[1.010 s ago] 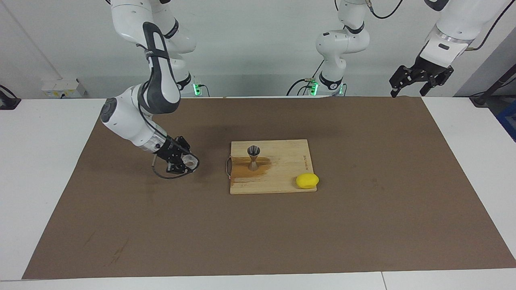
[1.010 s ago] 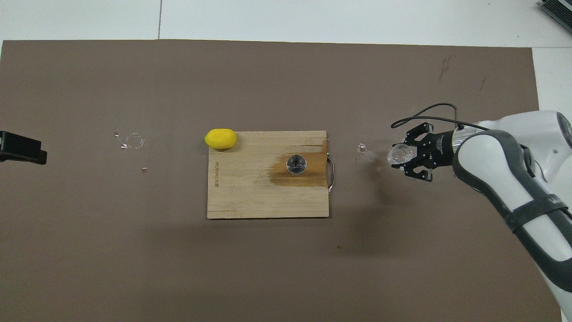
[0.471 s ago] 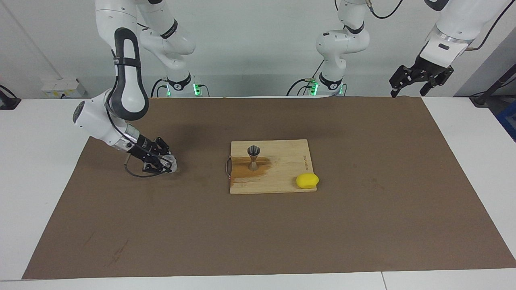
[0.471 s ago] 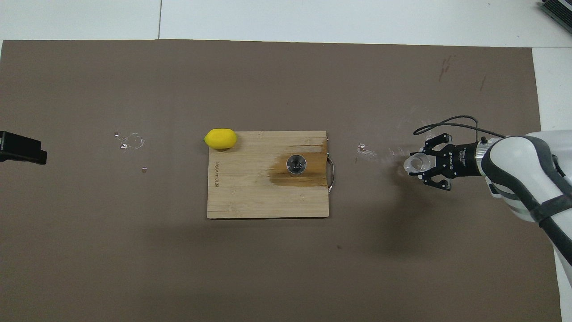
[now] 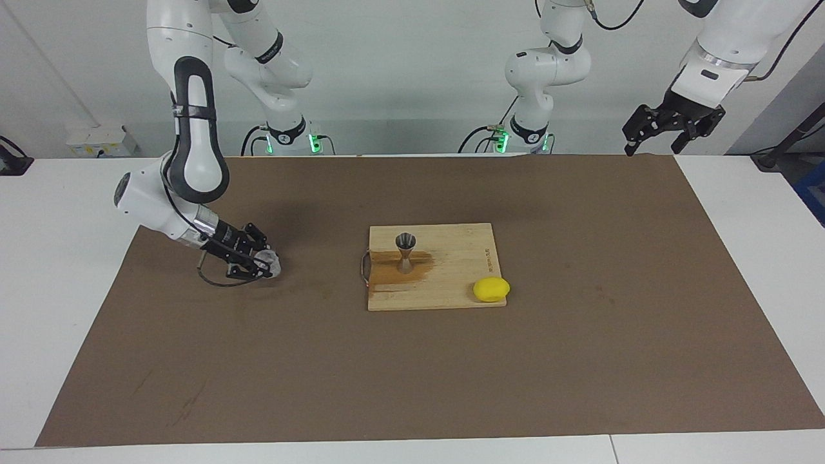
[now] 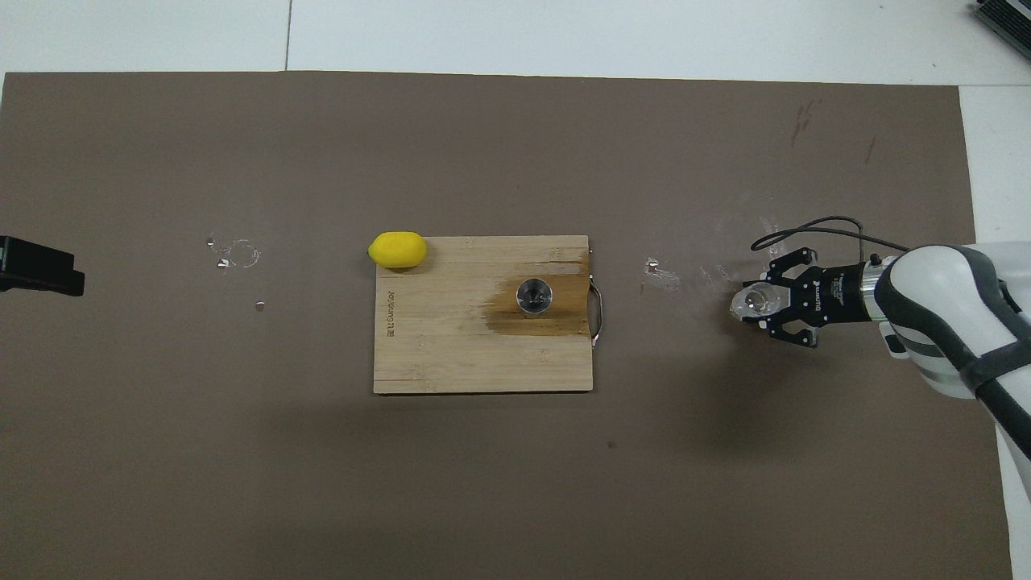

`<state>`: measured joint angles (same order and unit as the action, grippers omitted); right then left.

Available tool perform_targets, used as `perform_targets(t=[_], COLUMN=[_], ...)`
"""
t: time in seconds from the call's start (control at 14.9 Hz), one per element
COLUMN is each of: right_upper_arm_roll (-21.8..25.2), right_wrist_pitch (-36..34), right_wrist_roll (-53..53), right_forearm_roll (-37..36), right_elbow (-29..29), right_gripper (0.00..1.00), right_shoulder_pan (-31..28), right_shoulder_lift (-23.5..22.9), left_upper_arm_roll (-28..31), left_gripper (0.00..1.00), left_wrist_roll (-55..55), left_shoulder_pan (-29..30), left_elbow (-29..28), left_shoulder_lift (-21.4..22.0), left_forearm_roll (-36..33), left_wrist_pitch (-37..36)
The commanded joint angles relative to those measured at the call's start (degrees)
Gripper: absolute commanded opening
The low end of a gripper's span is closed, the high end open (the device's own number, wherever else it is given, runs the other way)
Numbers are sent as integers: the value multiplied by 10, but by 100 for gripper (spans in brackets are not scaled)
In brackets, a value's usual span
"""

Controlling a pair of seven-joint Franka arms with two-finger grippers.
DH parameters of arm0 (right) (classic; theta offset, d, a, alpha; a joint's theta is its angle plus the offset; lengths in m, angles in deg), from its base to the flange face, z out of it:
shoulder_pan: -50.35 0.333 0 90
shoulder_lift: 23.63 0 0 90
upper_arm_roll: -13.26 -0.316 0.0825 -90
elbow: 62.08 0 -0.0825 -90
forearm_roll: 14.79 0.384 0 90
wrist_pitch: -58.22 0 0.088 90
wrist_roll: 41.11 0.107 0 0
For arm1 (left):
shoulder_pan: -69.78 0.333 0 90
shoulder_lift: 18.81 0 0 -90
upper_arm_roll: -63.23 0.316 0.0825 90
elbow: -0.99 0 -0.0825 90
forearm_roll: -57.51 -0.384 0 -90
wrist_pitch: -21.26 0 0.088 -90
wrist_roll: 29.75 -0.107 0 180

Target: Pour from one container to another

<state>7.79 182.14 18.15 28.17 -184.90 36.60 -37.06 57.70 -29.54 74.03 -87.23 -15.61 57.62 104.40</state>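
A small clear cup (image 5: 269,263) (image 6: 755,300) sits low at the brown mat, toward the right arm's end of the table, its mouth facing up. My right gripper (image 5: 259,264) (image 6: 769,303) is shut on it from the side. I cannot tell whether the cup touches the mat. The silver hourglass jigger (image 5: 405,252) (image 6: 534,295) stands upright on a wooden board (image 5: 451,283) (image 6: 451,346), in a dark wet patch. My left gripper (image 5: 664,129) (image 6: 40,270) waits open and empty, raised over the mat's corner at the left arm's end.
A yellow lemon (image 5: 491,289) (image 6: 397,249) lies at the board's corner farthest from the robots. Small clear droplets (image 6: 660,274) mark the mat between the board and the cup, and more droplets (image 6: 233,254) lie toward the left arm's end.
My right gripper has carried the cup away from the board toward the right arm's end and lower to the mat. The left arm, jigger and lemon have not moved.
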Motion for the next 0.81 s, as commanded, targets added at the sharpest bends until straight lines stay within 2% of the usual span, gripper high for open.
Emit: perform_targets(t=[0.0,0.27,0.61,0.74], right_upper_arm_roll=[-5,-4,-3,-2], right_wrist_pitch=[3,1,-14,-14], right_wrist_roll=[-30,-33,-34,-35], right_forearm_roll=[12,11,10,-21], right_elbow=[-10,-11,-10,-10], right_gripper=[100,100,100,100], right_shoulder_pan=[-8,-10,-68,-81], right_shoulder_lift=[6,9,23,29], left_upper_arm_roll=[-6,-6,-6,-6], left_gripper=[100,100,100,100], left_wrist_roll=[-4,-4,-4,-4], left_shoulder_pan=[8,8,8,8], left_elbow=[-19,-19,-19,-19], left_shoulder_lift=[17,18,17,17], left_forearm_roll=[-4,-4,-4,-4], left_wrist_pitch=[-1,-1,-1,-2])
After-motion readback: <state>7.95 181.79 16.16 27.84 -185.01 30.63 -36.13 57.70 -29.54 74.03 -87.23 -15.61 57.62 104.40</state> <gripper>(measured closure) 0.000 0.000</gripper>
